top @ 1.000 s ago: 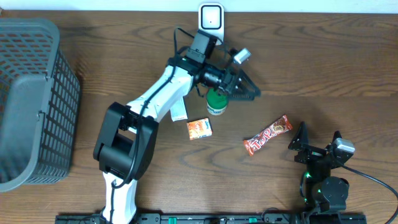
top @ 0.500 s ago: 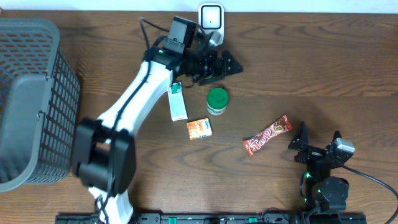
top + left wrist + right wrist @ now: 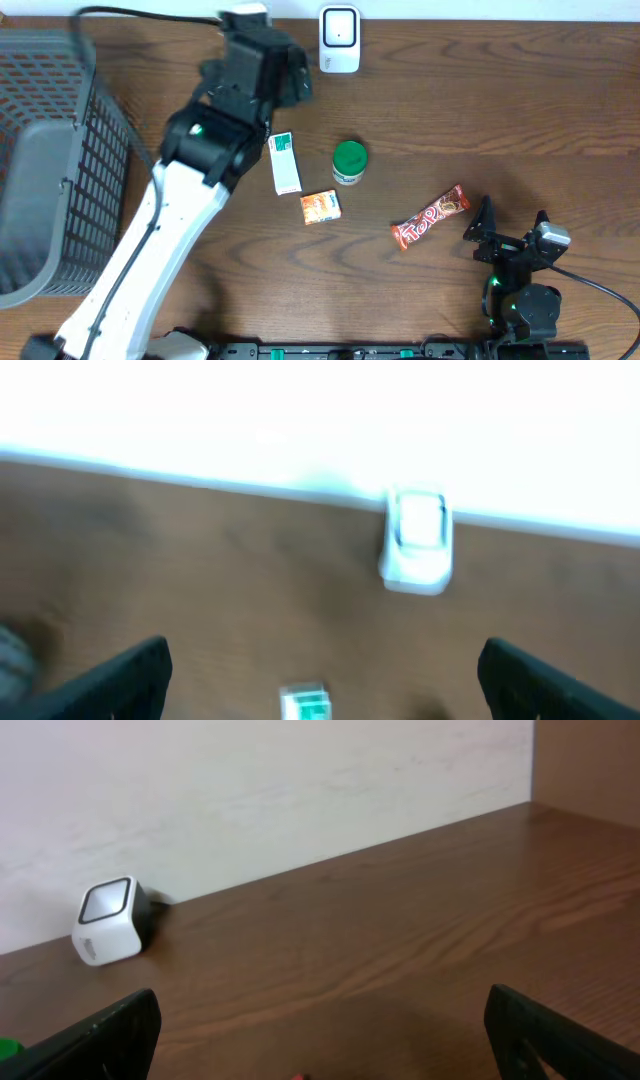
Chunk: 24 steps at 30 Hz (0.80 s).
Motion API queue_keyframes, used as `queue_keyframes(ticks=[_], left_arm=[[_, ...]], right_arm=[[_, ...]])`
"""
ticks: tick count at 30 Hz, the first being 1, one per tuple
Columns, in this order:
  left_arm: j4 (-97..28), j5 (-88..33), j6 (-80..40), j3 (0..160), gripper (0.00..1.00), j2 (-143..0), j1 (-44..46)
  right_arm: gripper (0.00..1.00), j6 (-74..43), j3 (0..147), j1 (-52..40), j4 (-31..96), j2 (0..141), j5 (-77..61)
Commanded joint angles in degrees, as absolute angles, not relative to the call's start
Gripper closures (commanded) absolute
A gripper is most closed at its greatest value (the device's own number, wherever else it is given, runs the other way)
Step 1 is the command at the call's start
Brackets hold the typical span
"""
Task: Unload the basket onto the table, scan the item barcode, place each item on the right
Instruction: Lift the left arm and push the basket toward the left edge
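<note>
A grey mesh basket point(image 3: 55, 170) stands to the left of the left jaws, at the tabletop's point(image 3: 520, 110) left end. Nothing lies between either pair of jaws and the scanner point(image 3: 339, 38).

The scanner is a small white block with a dark window, standing against the far wall. In the left wrist view it point(image 3: 415, 540) sits ahead of the jaws and slightly to the right. In the right wrist view it point(image 3: 108, 920) is far ahead and to the left.

The items lie apart from one another on the tabletop, none of them held:
- The green box point(image 3: 285, 163), white and green, lies flat just below the left jaws; its end point(image 3: 305, 705) shows between the fingers point(image 3: 125, 675).
- The jar point(image 3: 349, 160), with a green lid, stands upright beside that box, nearer the scanner than the rest.
- The orange box point(image 3: 320, 206) lies near the jar, on its front side.
- The bar point(image 3: 430, 217), in a red wrapper, lies at a slant just left of the right jaws.

Their labels, except the bar's, are too small to read.

The left arm point(image 3: 170, 230) reaches from the front edge diagonally to the far side, its wrist blurred. The left jaws stand wide open and empty. The right arm point(image 3: 525, 300) is folded at the front right, with the right jaws spread wide, empty, facing the wall.
</note>
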<state>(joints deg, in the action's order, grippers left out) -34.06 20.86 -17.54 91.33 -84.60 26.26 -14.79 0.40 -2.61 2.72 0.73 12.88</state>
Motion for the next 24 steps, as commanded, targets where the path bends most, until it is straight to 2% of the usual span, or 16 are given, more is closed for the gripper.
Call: queue_keyframes(ticks=[1, 7, 11, 17, 24], left_arm=[[-28.8, 32.5, -4.6, 92.6, 0.02, -80.1, 26.0], [-19.7, 32.5, 8.6, 92.7, 0.02, -74.7, 26.0], [-20.7, 32.7, 15.9, 92.6, 0.02, -71.3, 26.0], [-24.9, 35.0, 16.8, 92.6, 0.02, -64.0, 26.0], [-28.7, 35.0, 10.9, 92.0, 0.02, -52.2, 26.0]], right_arm=[[0.01, -14.1, 0.3, -3.0, 2.8, 0.6, 13.0], [0.01, -14.1, 0.3, -3.0, 2.8, 0.5, 13.0], [0.01, -14.1, 0.3, -3.0, 2.8, 0.6, 13.0], [0.01, -14.1, 0.3, -3.0, 2.8, 0.6, 13.0], [0.01, -14.1, 0.3, -3.0, 2.8, 0.6, 13.0]])
